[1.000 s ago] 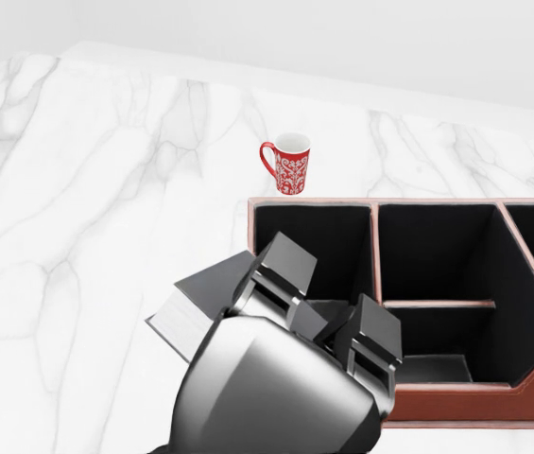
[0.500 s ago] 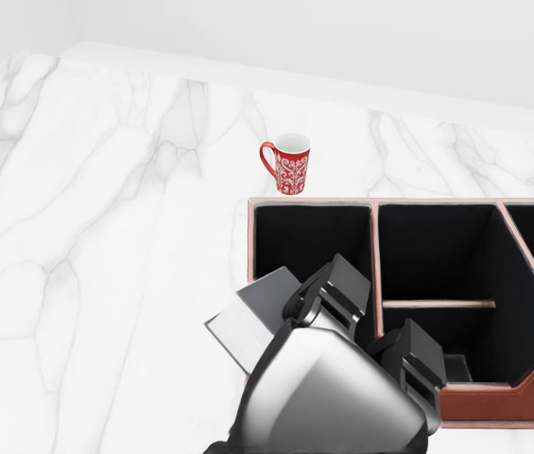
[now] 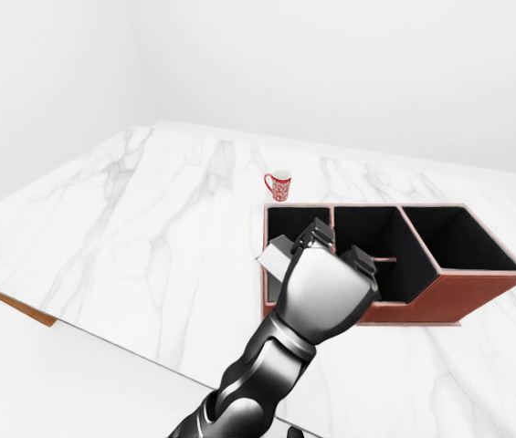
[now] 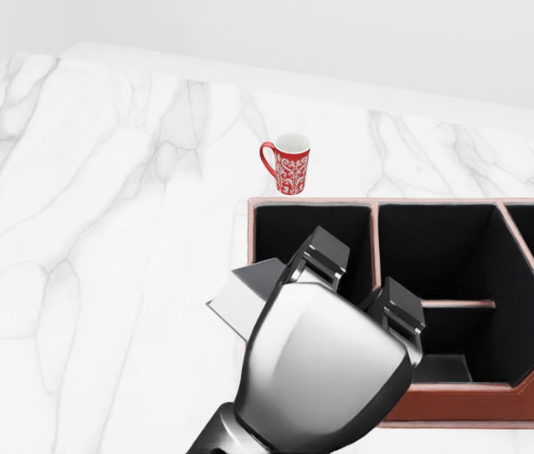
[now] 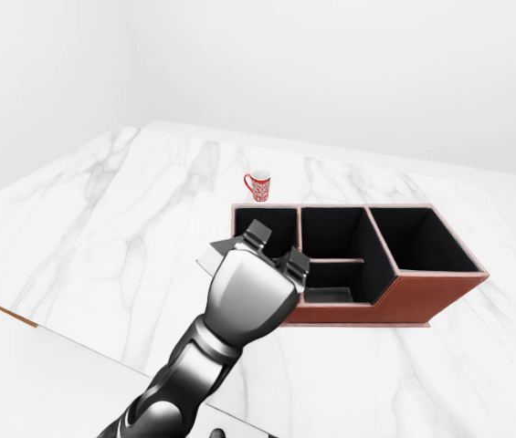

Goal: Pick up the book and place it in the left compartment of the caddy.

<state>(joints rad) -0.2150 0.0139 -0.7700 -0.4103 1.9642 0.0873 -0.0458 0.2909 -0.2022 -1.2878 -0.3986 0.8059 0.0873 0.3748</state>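
Book [image 4: 248,295] sits pinched in the left hand [image 4: 342,312], tilted, its visible corner jutting left over the caddy's [image 4: 312,202] left wall, with the left compartment [image 4: 309,236] just beyond the fingers.

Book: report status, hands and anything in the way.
Left hand shut on book, held at the near wall of the caddy by its left compartment. Right hand not in view. Mug stands clear beyond the caddy.
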